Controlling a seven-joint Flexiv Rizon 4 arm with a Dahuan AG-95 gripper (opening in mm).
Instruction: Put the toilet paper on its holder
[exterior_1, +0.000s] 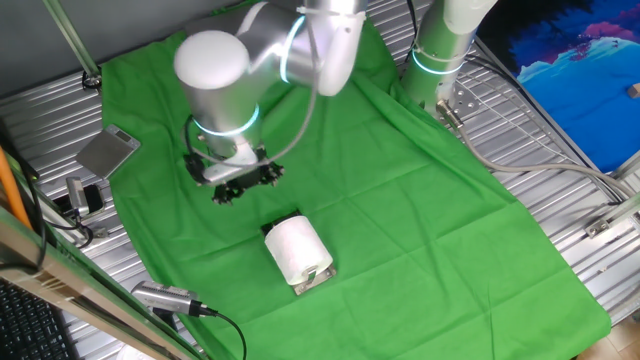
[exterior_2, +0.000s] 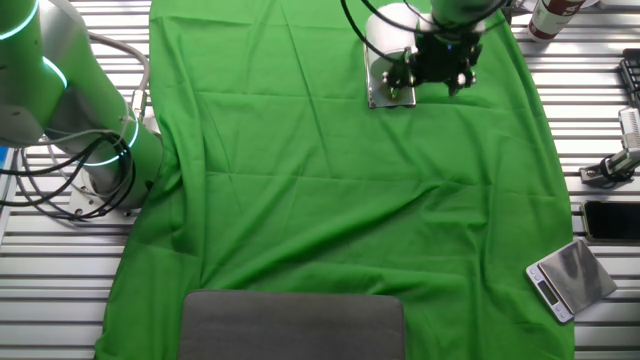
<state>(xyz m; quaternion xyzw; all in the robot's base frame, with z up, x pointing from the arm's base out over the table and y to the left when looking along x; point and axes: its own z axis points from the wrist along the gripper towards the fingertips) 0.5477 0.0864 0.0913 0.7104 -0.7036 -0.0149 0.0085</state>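
The slatted metal bench (exterior_1: 560, 190) carries a green cloth (exterior_1: 400, 200) that covers most of its middle; take the cloth as the landmark. A second robot arm's base (exterior_1: 440, 50) stands at the cloth's far edge in one fixed view. In the other fixed view a dark grey flat pad (exterior_2: 293, 325) lies on the cloth's near edge, and a small digital scale (exterior_2: 570, 278) sits on bare slats just off the cloth's corner. A black phone (exterior_2: 610, 220) lies beyond that, further off the cloth.

The toilet paper (exterior_1: 296, 248) sits on the chrome holder (exterior_1: 313, 281) on the cloth, toward one side edge, with the holder's plate showing under the roll. The claw (exterior_1: 240, 182) hangs above the cloth just beside the roll, apart from it, gripping nothing; its fingers stand wide. The broad middle of the cloth lies wrinkled and open. In the other fixed view, the arm hides part of the roll.
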